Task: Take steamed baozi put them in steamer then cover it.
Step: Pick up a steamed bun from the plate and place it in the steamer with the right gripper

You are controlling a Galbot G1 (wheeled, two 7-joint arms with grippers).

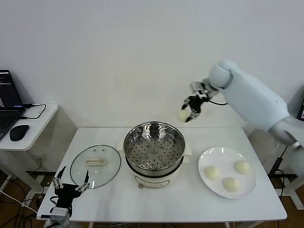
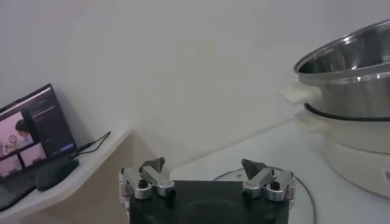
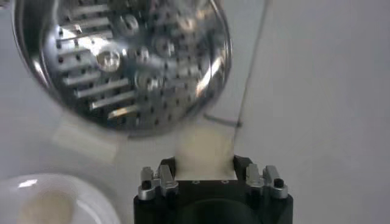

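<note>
A: What is the head view showing?

B: The right tool (image 1: 188, 113) is hanging in the air behind the steamer (image 1: 154, 153), above its far right rim, with its fingers clamped on one baozi (image 1: 182, 115). The steamer is sitting mid-tabletop (image 1: 190, 202) with its perforated tray bare. Three more buns are lying on the white plate (image 1: 227, 177) to the steamer's right, one of them (image 1: 212, 172) nearest the pot. The glass lid (image 1: 95, 166) is lying flat on the steamer's left, and the left tool (image 1: 70, 184) is waiting low at the front left corner, just beside the lid, fingers spread apart and holding nothing.

A: And the left wrist view?

B: The left tool (image 2: 206, 173) is showing both fingers wide apart over the lid's rim (image 2: 301, 189). The steamer (image 2: 356, 103) is standing close by, and a laptop (image 2: 33, 131) is glowing on a side desk.

A: The right wrist view?

B: The right tool (image 3: 205, 163) is squeezing the cream bun (image 3: 203, 149) between its fingers, looking down on the steamer's perforated tray (image 3: 122, 58). A corner of the plate (image 3: 91, 201) with a bun on it is showing too.
</note>
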